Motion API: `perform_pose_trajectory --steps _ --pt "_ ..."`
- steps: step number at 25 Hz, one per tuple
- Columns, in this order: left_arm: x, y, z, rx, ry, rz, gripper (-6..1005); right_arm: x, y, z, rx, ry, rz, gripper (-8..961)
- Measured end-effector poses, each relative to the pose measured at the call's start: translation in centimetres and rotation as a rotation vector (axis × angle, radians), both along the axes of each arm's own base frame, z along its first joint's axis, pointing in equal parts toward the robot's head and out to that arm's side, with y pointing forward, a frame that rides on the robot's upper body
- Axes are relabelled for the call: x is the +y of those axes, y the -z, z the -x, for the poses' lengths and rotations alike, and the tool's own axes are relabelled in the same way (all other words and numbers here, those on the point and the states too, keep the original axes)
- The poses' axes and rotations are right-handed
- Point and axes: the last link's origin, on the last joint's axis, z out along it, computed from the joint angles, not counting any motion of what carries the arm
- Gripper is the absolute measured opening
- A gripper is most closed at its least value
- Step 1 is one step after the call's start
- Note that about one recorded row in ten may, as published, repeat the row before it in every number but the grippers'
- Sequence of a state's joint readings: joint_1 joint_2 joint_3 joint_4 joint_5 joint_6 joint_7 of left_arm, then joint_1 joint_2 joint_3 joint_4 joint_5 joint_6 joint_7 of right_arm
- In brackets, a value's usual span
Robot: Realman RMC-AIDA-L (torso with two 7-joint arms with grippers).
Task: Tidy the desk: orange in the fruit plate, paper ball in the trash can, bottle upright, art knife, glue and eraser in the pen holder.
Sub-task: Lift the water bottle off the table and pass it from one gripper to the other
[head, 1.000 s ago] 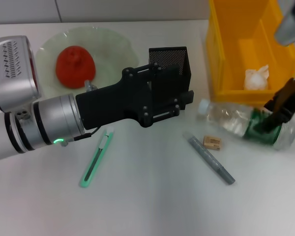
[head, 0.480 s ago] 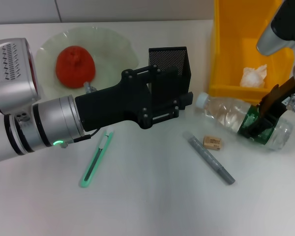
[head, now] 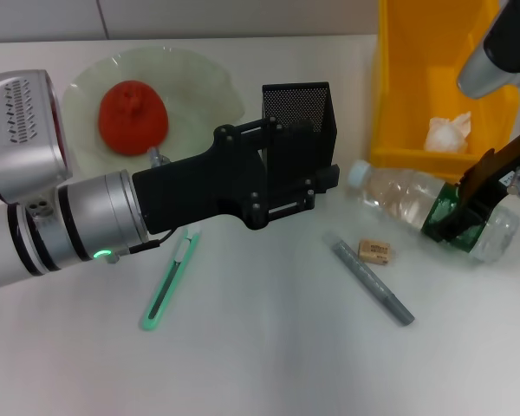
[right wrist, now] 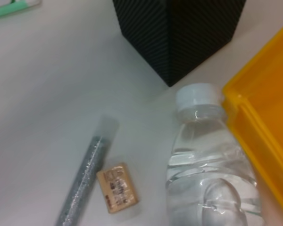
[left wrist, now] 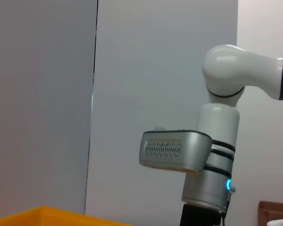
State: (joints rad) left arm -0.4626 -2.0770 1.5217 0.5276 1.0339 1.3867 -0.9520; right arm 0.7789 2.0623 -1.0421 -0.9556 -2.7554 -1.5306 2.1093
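on desk: orange [head: 133, 117] plated, paper ball [head: 448, 133] binned; right gripper [head: 461, 212] clamps lying bottle [head: 399, 198]; knife [head: 168, 279], glue [head: 372, 281], eraser [head: 374, 251] remain.

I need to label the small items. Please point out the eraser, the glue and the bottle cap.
eraser [head: 374, 251], head view, middle of its top face
glue [head: 372, 282], head view, middle of the grey tube
bottle cap [right wrist: 195, 95], right wrist view, white top

Eraser [right wrist: 117, 187] print — too blurred to read.
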Motion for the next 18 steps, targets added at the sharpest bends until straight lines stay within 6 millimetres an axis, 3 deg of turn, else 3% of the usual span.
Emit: perform_pose_trajectory --steps 11,18 --pt "-0.1 0.1 0.2 0.001 -0.008 0.005 704 -1.5 -1.4 1.2 0.126 -0.03 -0.039 750" --pt "0.0 0.0 0.1 -0.006 -0.015 0.009 707 -4.4 -4.8 2.5 0.256 -0.124 -0.123 750"
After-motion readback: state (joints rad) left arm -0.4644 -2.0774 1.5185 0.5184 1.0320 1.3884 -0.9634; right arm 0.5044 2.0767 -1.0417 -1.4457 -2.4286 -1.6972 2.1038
